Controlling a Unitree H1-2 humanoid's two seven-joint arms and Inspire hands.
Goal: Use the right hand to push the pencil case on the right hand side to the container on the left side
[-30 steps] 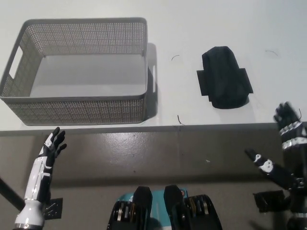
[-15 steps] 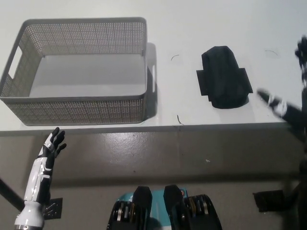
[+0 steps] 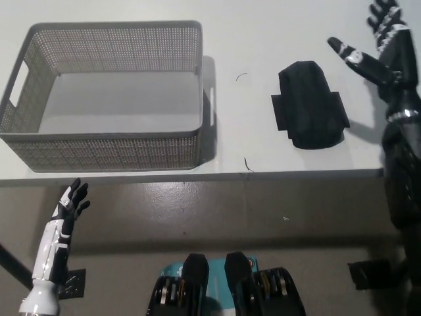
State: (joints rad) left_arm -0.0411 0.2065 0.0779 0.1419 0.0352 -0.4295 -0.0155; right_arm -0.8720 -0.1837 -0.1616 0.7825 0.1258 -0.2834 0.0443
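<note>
A black pencil case (image 3: pixel 309 105) lies on the white table (image 3: pixel 263 26), right of centre. A grey mesh container (image 3: pixel 105 99) stands empty at the left. My black right hand (image 3: pixel 378 46) is raised over the table's far right, open with fingers spread, up and to the right of the pencil case and apart from it. Its arm (image 3: pixel 401 151) runs down the right edge of the picture. My white left hand (image 3: pixel 69 201) rests open at the lower left, below the table's front edge.
The table's front edge (image 3: pixel 197 174) crosses the picture below the container and the case. A bare strip of table (image 3: pixel 240 99) separates the container's right wall from the pencil case. Small dark threads (image 3: pixel 247 163) lie on it.
My right hand has risen from below the table's front edge, up along the right side, to above and right of the pencil case. The case, container and left hand have stayed put.
</note>
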